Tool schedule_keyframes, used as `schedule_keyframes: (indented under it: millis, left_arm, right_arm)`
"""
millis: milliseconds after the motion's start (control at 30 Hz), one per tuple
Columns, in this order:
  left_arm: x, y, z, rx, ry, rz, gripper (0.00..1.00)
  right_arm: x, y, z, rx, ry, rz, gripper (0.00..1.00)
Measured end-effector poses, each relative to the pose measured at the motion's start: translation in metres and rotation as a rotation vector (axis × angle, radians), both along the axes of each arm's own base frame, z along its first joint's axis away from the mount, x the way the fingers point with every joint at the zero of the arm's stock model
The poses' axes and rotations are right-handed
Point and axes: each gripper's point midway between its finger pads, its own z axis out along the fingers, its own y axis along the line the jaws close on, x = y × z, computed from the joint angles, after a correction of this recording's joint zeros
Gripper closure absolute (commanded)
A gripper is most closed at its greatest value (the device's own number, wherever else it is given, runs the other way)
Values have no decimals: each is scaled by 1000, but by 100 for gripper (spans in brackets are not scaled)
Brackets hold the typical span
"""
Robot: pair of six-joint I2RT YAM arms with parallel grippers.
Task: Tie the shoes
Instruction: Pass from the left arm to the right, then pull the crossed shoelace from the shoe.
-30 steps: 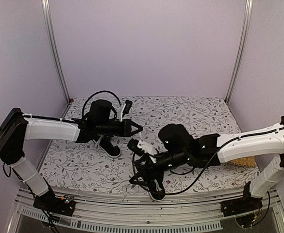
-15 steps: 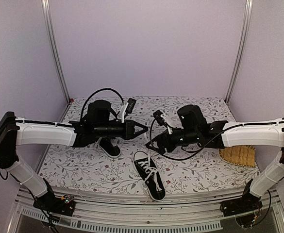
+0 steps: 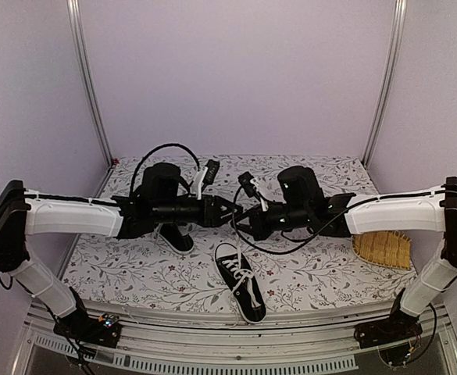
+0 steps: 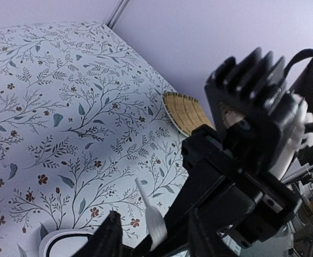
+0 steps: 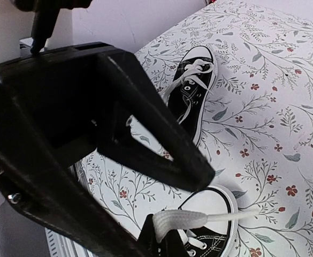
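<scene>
Two shoes sit on the floral-printed tablecloth (image 3: 322,281). One small black canvas sneaker with white laces and toe cap (image 3: 240,287) lies near the front edge at centre. Its twin (image 3: 177,237) lies under the left arm.

Above and between them the left gripper (image 3: 226,209) and right gripper (image 3: 238,221) meet nose to nose in the air. This looks like a lace hand-over. The right jaws are closed on a flat white lace end (image 5: 173,218). The left jaws stand partly apart, with the lace between them and no clear grip on it.

Next, the left arm probably needs to close on the lace. The right can then open and back away, gently, since so light a shoe may drag.

From overhead the lace shows as a white strand rising from the front shoe. The right wrist view shows the pinch just above a toe cap, with the other sneaker farther along the cloth. The left wrist view shows the lace tip standing upright and a woven straw mat (image 4: 185,113) beyond.
</scene>
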Motion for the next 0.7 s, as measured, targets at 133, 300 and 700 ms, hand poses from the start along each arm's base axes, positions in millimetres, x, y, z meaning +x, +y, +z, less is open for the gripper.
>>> schedule_keyframes:
  millis: [133,300,700]
  left_arm:
    - [-5,6,-13,42,5,48,40]
    - [-42,10,-62,143,64,57,47]
    - [-116,-9,-157,405,136,-14,51]
  right_arm:
    - [-4,-15,0,-2,0,-36,98]
    - [-8,-32,2,1,7,-85,98]
    - [-11,-45,-11,-12,53,-141,98]
